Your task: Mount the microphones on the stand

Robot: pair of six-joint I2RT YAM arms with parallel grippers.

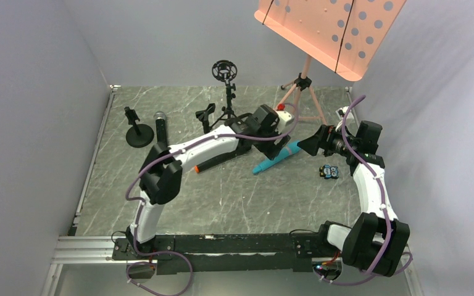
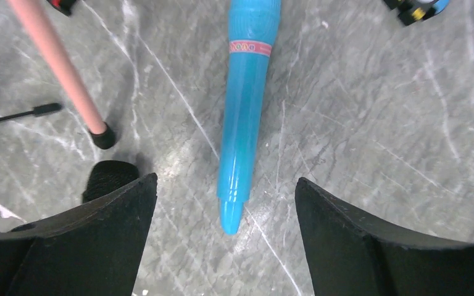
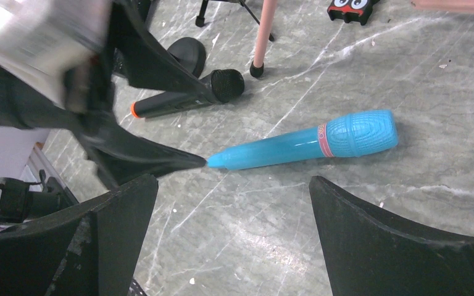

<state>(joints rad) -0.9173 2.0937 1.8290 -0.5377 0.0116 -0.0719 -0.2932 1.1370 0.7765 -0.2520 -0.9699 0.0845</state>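
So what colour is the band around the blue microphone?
The band is pink, clearest in the left wrist view.

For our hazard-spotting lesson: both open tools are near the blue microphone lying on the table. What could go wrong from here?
The left tool brackets the cyan microphone at its tapered tail; a grip there may slip. The right tool hangs close by, so the arms could collide. The pink music-stand leg beside the left tool might get knocked.

Shows the left arm stretched forward and rightward over the desk, elbow bent, left end effector [image 1: 282, 148] [image 2: 225, 185] tipped downward with jaws spread wide. Shows the right arm rising from its base (elbow out to the right) and bending inward, right end effector [image 1: 304, 145] [image 3: 231, 182] pointing left, jaws fully apart, near the other.
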